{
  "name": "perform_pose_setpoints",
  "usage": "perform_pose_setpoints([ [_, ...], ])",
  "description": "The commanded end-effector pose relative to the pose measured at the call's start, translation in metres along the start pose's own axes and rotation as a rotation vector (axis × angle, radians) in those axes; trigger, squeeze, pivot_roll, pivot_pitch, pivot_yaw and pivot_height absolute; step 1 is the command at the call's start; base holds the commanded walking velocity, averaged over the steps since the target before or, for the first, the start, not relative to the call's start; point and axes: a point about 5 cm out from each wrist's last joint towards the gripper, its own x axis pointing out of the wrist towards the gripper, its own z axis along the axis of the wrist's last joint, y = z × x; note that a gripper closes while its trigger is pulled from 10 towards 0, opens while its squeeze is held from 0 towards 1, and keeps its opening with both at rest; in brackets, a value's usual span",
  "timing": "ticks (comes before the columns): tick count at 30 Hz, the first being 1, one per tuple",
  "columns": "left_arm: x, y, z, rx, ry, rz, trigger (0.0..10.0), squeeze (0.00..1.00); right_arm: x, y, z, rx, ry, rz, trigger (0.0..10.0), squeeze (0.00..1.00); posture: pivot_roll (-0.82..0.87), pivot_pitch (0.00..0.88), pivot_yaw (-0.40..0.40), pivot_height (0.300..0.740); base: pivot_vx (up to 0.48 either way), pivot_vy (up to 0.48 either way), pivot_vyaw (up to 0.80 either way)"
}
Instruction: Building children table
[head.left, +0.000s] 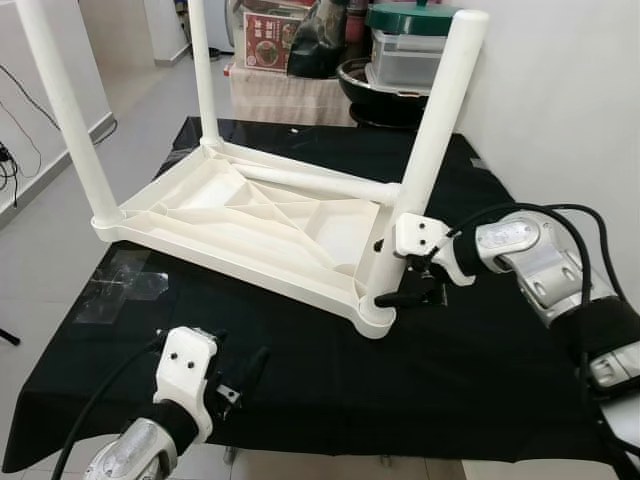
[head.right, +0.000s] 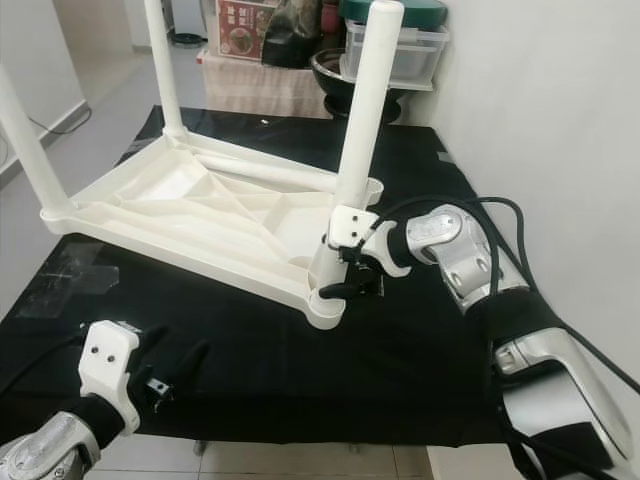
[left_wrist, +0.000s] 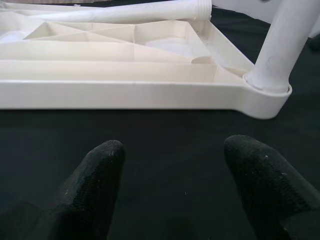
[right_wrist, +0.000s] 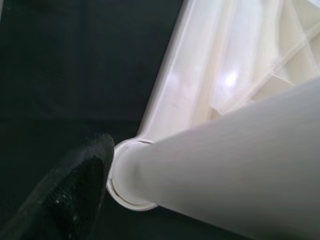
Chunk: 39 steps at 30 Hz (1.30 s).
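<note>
A white plastic children's table top (head.left: 230, 250) lies upside down on the black cloth. Three white legs stand up from its corners, and another leg (head.left: 320, 183) lies loose across its ribbed underside. My right gripper (head.left: 400, 292) is at the base of the near right leg (head.left: 432, 150), its black fingers open around the leg just above the socket; in the right wrist view one finger (right_wrist: 70, 195) presses against the leg's collar. My left gripper (left_wrist: 172, 155) hovers low over the cloth in front of the table top's near rim (left_wrist: 125, 95), open, with nothing between its fingers.
The white wall runs close along the right side. Behind the work surface stand boxes, a black bowl (head.left: 375, 85) and a clear tub with a green lid (head.left: 410, 45). A patch of clear tape (head.left: 125, 285) sticks to the cloth at left. Bare floor lies to the left.
</note>
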Motion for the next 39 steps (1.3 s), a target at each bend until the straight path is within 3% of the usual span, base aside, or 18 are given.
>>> perform_pose_setpoints([
  [1,0.001,-0.002,0.003,0.019,0.003,-0.019,10.0,0.0,0.014,0.012,0.004,-0.01,-0.062,0.085,10.0,0.0,0.05,0.086,-0.098,0.74,0.0,0.0,0.0],
  [4,0.001,-0.002,0.004,0.021,0.001,-0.021,10.0,0.0,0.018,0.017,0.005,-0.006,-0.086,0.109,10.0,0.0,0.05,0.084,-0.096,0.74,0.0,0.0,0.0],
  [5,0.003,-0.001,0.005,0.024,-0.002,-0.024,10.0,0.0,0.027,0.028,0.008,0.007,-0.134,0.148,10.0,0.0,0.04,0.08,-0.093,0.74,0.0,0.0,0.0],
  [6,0.003,-0.001,0.005,0.024,-0.002,-0.024,10.0,0.0,0.027,0.028,0.008,0.007,-0.134,0.148,10.0,0.0,0.04,0.08,-0.093,0.74,0.0,0.0,0.0],
  [10,0.004,0.001,0.006,0.029,-0.01,-0.025,10.0,0.0,0.042,0.056,0.03,0.016,-0.256,0.202,10.0,0.0,0.04,0.077,-0.084,0.74,0.0,0.0,0.0],
  [11,0.004,0.001,0.006,0.029,-0.01,-0.025,10.0,0.0,0.042,0.056,0.03,0.016,-0.256,0.202,10.0,0.0,0.04,0.077,-0.084,0.74,0.0,0.0,0.0],
  [12,0.005,0.001,0.007,0.03,-0.013,-0.028,10.0,0.0,0.047,0.068,0.045,0.018,-0.325,0.236,10.0,0.0,0.03,0.072,-0.083,0.74,0.0,0.0,0.0],
  [15,0.005,0.001,0.007,0.03,-0.014,-0.029,10.0,0.0,0.048,0.073,0.051,0.02,-0.353,0.253,10.0,0.0,0.03,0.072,-0.082,0.74,0.0,0.0,0.0],
  [17,0.006,0.001,0.007,0.03,-0.016,-0.031,10.0,0.0,0.047,0.087,0.065,0.033,-0.426,0.317,10.0,0.0,0.03,0.071,-0.08,0.74,0.0,0.0,0.0],
  [22,0.007,0.0,0.007,0.03,-0.016,-0.033,10.0,0.0,0.044,0.093,0.068,0.043,-0.448,0.353,10.0,0.0,0.02,0.071,-0.081,0.74,0.0,0.0,0.0],
  [26,0.008,-0.002,0.007,0.023,-0.018,-0.038,10.0,0.0,0.033,0.073,0.044,0.076,-0.351,0.224,10.0,0.0,0.02,0.074,-0.089,0.74,0.0,0.0,0.0],
  [27,0.008,-0.003,0.007,0.02,-0.018,-0.04,10.0,0.0,0.022,0.066,0.032,0.096,-0.315,0.196,10.0,0.0,0.02,0.079,-0.091,0.74,0.0,0.0,0.0],
  [29,0.008,-0.004,0.006,0.019,-0.017,-0.041,10.0,0.0,0.016,0.063,0.027,0.108,-0.3,0.187,10.0,0.0,0.02,0.079,-0.091,0.74,0.0,0.0,0.0],
  [34,0.004,-0.005,0.005,0.015,-0.006,-0.051,10.0,0.0,-0.025,0.063,-0.003,0.15,-0.142,0.259,10.0,0.0,0.02,0.095,-0.086,0.74,0.0,0.0,0.0],
  [36,0.004,-0.006,0.005,0.014,-0.005,-0.052,10.0,0.0,-0.03,0.064,-0.008,0.149,-0.107,0.274,10.0,0.0,0.02,0.096,-0.086,0.74,0.0,0.0,0.0],
  [39,0.003,-0.009,0.005,0.008,-0.003,-0.072,10.0,0.0,-0.044,0.056,-0.026,0.11,0.062,0.27,10.0,0.0,0.02,0.106,-0.086,0.74,0.0,0.0,0.0],
])
